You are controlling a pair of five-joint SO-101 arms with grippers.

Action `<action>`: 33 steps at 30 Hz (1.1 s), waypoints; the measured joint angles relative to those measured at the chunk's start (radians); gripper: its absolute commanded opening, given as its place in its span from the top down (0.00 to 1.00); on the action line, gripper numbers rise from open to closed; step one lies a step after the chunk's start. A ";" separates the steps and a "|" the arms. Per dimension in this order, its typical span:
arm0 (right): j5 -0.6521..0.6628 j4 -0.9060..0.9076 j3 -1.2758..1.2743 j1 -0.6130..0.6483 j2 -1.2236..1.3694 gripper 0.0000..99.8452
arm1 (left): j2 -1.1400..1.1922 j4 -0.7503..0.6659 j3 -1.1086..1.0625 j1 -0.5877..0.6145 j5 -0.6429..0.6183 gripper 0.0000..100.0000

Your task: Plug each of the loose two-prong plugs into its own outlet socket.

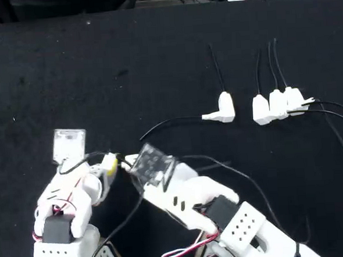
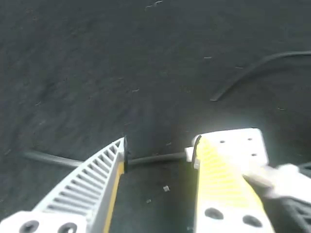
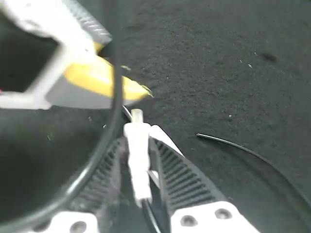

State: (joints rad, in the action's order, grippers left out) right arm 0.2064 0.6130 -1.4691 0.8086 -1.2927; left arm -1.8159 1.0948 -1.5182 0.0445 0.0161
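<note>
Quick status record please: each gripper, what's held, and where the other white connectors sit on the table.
right gripper: shut on a white plug, whose tip pokes past the fingertips
left gripper: open, with a black cable crossing between its fingertips
gripper spacing: tips close together, facing each other, at the near side of the table
lone white connector: lies on the table, cord attached
connector group: three white pieces side by side, to the right of the lone one in the high view, cords attached
mated or loose: cannot tell
</note>
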 measured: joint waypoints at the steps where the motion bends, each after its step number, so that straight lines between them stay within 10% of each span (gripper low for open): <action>1: 0.002 0.011 0.000 -0.006 -0.002 0.99 | -0.006 0.000 0.011 0.028 0.000 0.76; 10: -0.046 0.124 0.115 -0.095 0.035 0.99 | -0.002 0.000 0.040 0.147 -0.005 0.76; 22: -0.071 0.589 0.825 -0.161 0.841 0.99 | 0.000 -0.058 -0.029 0.282 -0.071 0.76; 33: -0.345 0.939 1.363 -0.175 1.382 0.99 | 0.000 -0.066 -0.029 0.282 -0.074 0.76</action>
State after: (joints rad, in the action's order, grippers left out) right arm -0.1389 1.5520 -0.1066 0.6337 0.0898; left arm -1.8159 1.0288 -1.5474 0.3268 -0.0575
